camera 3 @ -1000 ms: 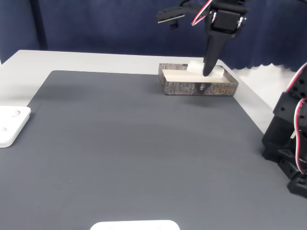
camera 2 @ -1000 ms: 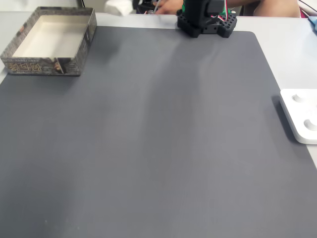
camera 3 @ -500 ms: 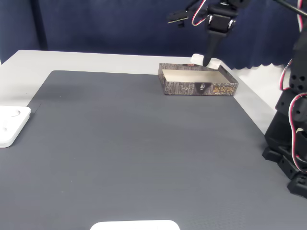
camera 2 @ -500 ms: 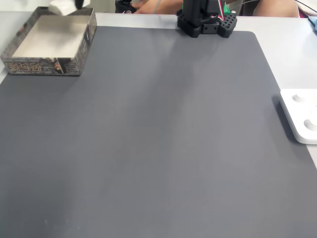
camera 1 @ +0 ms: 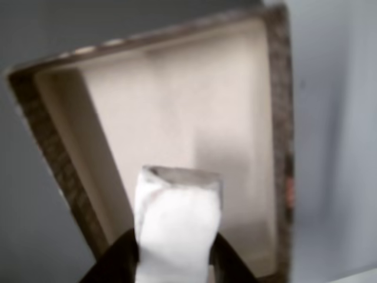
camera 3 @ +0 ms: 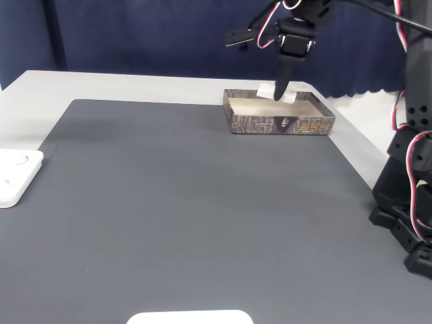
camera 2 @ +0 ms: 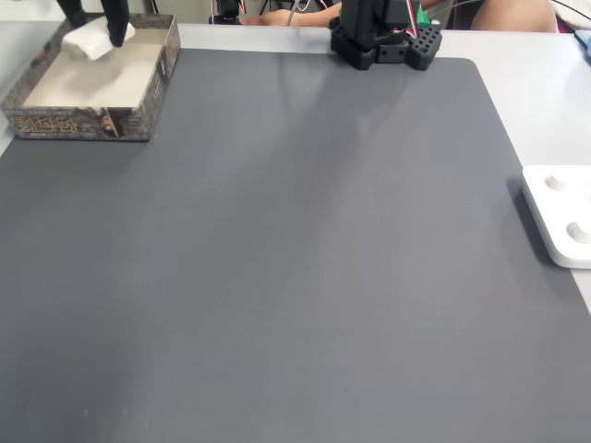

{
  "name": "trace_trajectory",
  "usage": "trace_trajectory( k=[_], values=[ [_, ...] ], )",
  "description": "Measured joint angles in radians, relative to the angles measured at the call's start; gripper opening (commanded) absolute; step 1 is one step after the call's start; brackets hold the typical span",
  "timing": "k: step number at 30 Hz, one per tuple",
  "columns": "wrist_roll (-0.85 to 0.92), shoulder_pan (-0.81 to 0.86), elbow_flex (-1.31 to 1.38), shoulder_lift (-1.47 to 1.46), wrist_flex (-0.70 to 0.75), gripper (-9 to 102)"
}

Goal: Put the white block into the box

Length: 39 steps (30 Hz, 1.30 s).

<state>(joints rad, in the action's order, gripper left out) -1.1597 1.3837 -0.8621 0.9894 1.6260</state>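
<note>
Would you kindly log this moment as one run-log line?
phase: place | pincer: shut on white block, above box interior | block: held, not released | mat: grey

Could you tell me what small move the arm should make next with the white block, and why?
Probably lower a little, then open. The small matte white oblong block is clamped in the black two-finger gripper over the far end of the cream-lined rectangular box with brown patterned sides, and the other view shows bare box floor beneath it, so releasing there should land it inside.
</note>
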Motion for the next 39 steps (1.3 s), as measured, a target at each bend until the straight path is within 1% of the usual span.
trace_trajectory(
  k=[7, 13, 27, 35, 39],
  values=[
    [-0.135, 0.000, 0.002, -0.002, 0.000, -2],
    [-0.195, 0.000, 0.032, -0.057, 0.000, -2],
    [-0.204, 0.006, 0.164, -0.227, 0.000, -2],
    [-0.216, 0.009, 0.210, -0.265, 0.000, -1],
    [-0.222, 0.012, 0.218, -0.265, 0.000, 2]
  ],
)
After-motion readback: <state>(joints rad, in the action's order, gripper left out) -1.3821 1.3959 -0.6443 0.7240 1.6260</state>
